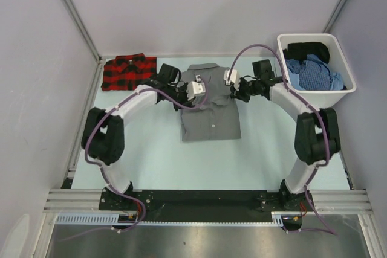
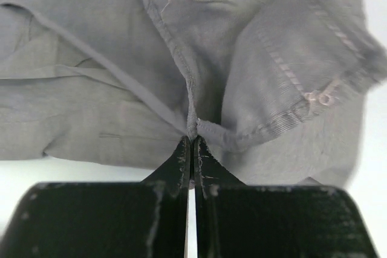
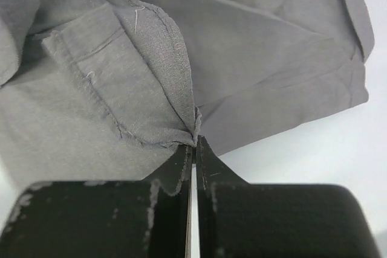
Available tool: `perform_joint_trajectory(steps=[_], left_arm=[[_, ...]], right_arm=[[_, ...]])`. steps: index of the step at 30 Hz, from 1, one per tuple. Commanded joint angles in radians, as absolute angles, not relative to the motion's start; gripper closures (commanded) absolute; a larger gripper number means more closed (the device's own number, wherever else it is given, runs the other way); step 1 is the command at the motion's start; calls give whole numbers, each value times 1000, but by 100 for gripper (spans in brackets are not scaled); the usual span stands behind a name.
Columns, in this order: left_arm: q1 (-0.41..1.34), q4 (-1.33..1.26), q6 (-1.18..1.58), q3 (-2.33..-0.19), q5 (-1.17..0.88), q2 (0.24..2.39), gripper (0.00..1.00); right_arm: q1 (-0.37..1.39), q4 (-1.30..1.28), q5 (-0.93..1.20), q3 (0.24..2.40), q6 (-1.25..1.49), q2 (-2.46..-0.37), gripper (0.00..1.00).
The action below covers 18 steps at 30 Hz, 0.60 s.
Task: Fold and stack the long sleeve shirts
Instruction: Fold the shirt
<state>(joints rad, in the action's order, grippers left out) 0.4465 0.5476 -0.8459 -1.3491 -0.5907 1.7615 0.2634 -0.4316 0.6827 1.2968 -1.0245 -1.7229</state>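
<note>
The grey long sleeve shirt (image 1: 210,113) lies in the middle of the table, collar to the far side, its sides folded in. My left gripper (image 1: 181,98) is shut on the shirt's left edge; in the left wrist view the jaws (image 2: 192,140) pinch a seam of the grey cloth (image 2: 121,101) with a buttoned cuff (image 2: 314,98) beside it. My right gripper (image 1: 236,95) is shut on the right edge, where the tips (image 3: 193,140) clamp a hemmed corner of the grey fabric (image 3: 133,89). The red-and-black plaid shirt (image 1: 127,70) lies folded at the far left.
A white bin (image 1: 338,95) at the far right holds blue and black clothes (image 1: 314,70). Walls close in the table at the left, back and right. The arm bases sit on a black rail (image 1: 199,200) at the near edge.
</note>
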Motion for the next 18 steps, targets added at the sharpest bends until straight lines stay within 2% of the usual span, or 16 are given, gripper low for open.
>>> perform_joint_trajectory(steps=[1,8,10,11,12,13,16,18], left_arm=[[417,525,-845,-1471,-568,1886,99],[403,502,-801,-1549,-535,1970,93],[402,494,-785,-1565,-515,1979,89],[399,492,-761,-1569,-511,1983,81],[388,485,-744,-1580,-505,1982,76],[381,485,-724,-1586,-506,1979,72],[336,477,-609,-1586,-514,1936,55],[290,480,-500,-1556,-543,1883,47]], right_arm=[[244,-353,732,1423,-1060,-1871,100],[235,-356,732,1490,-1078,-1962,100],[233,-360,726,1486,-1078,-1967,100],[233,-373,715,1485,-1080,-1967,100],[233,-376,707,1485,-1077,-1962,94],[232,-383,698,1489,-1071,-1959,75],[215,-400,644,1500,-993,-1919,37],[184,-452,614,1515,-898,-1884,32]])
